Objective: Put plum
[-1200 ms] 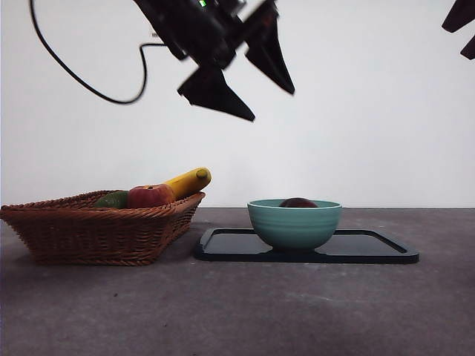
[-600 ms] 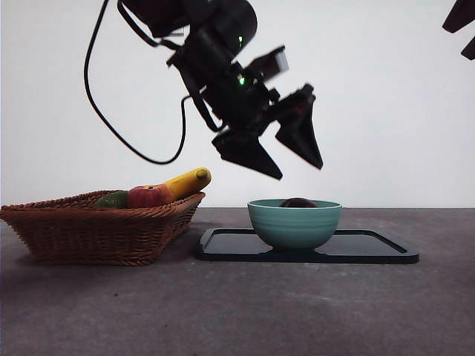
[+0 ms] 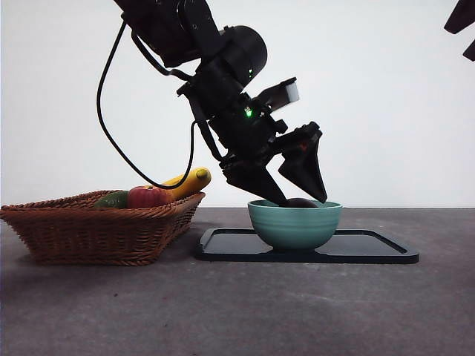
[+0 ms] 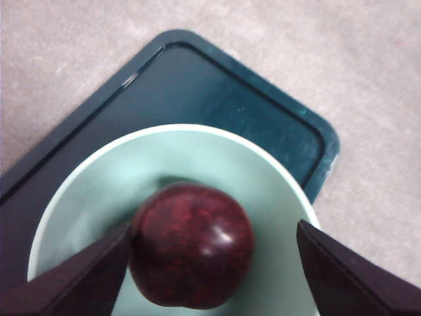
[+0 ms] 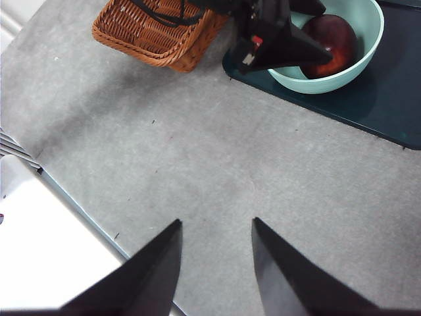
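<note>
Since the earlier frame the left gripper (image 3: pixel 291 194) has dropped from above down to the bowl (image 3: pixel 295 224), its fingers (image 4: pixel 79 280) spread apart on either side of the plum (image 4: pixel 191 245), which sits inside the bowl. The plum looks firm, smooth and probably slippery, moderately light; gripping across its widest middle seems safest. It is round, glossy, dark maroon with a bright highlight. The right gripper (image 5: pixel 214 263) waits away from the bowl, fingers apart.

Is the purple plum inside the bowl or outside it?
Inside. The plum sits in the hollow of the green bowl, with the left gripper open around it.
</note>
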